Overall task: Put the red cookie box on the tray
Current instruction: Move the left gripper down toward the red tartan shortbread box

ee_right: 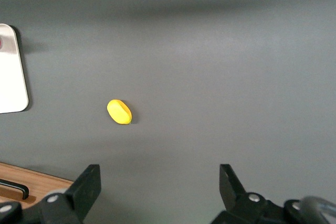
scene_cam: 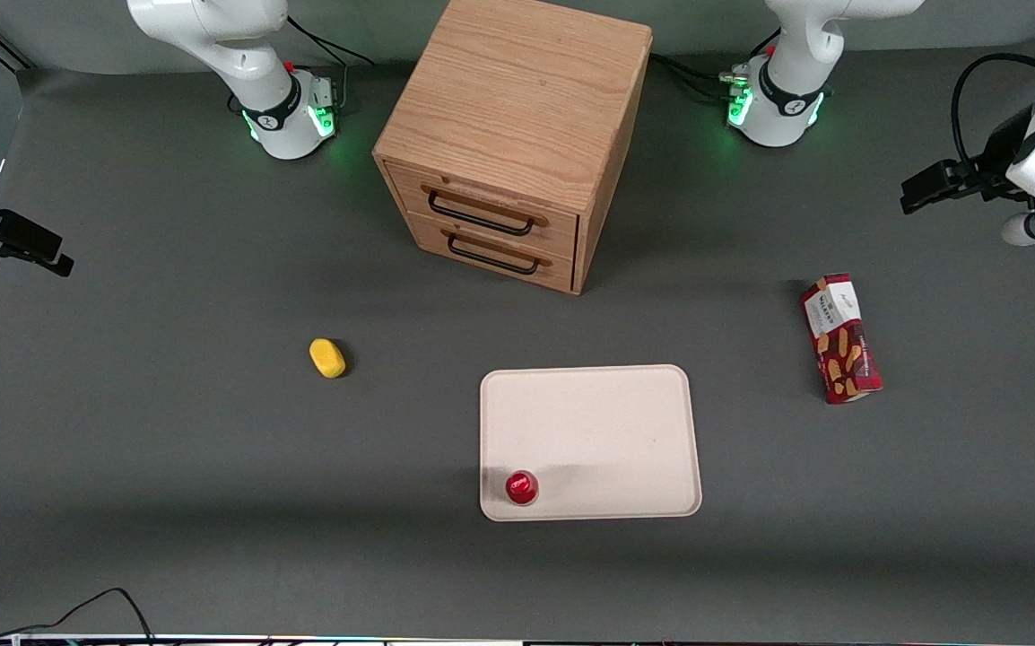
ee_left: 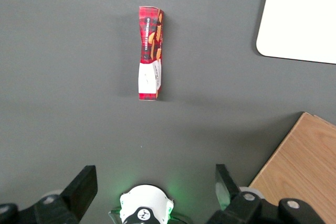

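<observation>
Dark grey table (scene_cam: 168,467) w/ wooden drawer cabinet (scene_cam: 517,135), yellow sponge (scene_cam: 328,357), small red can (scene_cam: 522,487) on tray (scene_cam: 607,431); red cookie box (scene_cam: 840,338) flat on table beside tray, apart from it, toward working arm's end; gripper (ee_left: 155,182) up above box, fingers spread, empty.

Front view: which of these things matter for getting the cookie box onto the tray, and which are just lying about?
For the job:
- cookie box, lying flat on the table, apart from the tray
- tray
- gripper, open, raised above the table near the box, holding nothing

Lying about:
- red can, standing in a tray corner
- yellow sponge
- drawer cabinet
</observation>
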`<state>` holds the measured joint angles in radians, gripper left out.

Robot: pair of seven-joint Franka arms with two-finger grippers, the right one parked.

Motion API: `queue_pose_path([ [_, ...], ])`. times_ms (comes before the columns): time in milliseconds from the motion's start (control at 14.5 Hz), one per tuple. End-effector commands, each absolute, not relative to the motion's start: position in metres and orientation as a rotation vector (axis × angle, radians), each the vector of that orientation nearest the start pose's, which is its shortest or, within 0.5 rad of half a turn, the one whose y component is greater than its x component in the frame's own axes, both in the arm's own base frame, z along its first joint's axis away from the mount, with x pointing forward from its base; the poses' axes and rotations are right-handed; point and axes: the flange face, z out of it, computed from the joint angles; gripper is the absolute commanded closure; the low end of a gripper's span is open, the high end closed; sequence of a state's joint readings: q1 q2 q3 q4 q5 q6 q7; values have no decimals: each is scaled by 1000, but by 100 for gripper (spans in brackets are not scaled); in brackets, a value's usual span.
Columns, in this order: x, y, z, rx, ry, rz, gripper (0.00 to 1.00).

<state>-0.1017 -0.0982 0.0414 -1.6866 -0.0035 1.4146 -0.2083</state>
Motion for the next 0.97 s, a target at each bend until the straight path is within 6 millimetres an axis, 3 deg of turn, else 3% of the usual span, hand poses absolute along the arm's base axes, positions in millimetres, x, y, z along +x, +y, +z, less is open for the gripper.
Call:
queue_pose_path([
  [0,510,-30,614,-3120,-210,301,0],
  [276,516,-26,608,-3122,-150,349,0],
  [414,519,-22,587,-3123,-94,374,0],
  [552,521,1,549,-3125,-151,370,0],
  [897,523,22,423,-3127,-176,236,0],
])
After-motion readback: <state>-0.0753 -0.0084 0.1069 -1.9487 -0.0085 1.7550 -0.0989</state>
